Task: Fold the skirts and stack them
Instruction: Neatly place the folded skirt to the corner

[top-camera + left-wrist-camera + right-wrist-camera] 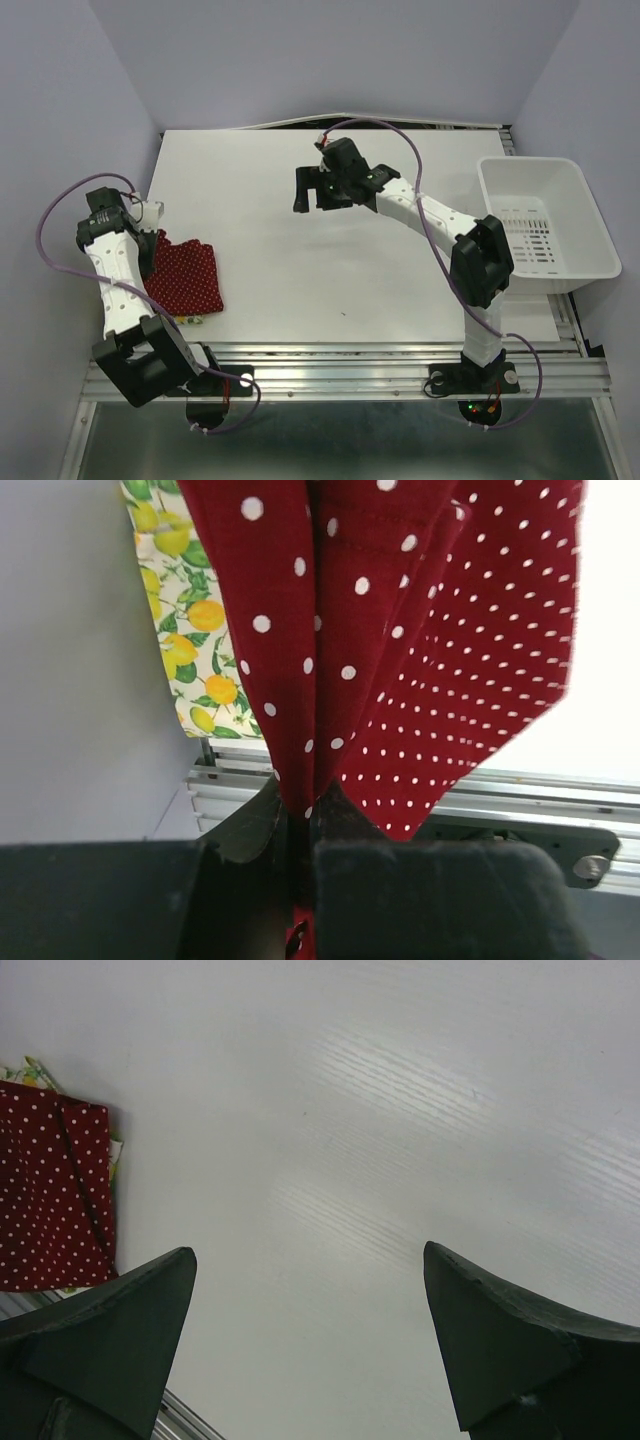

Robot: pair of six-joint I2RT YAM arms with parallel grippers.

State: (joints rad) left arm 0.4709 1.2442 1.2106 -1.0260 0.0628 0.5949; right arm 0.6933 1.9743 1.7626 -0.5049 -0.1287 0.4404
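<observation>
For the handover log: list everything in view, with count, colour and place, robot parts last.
Dark red fabric skirt with white polka dots: one, dark red, table's near left corner, atop the other skirt.
Pale fabric skirt with lemon-and-leaf print: one, pale yellow-green, under the red skirt.
White plastic bin: one, white, table's right edge.
Flat white table: one, white, bearing the skirts.
Left gripper: one, black, shut on the red skirt.
Right gripper: one, black, open above bare table.
</observation>
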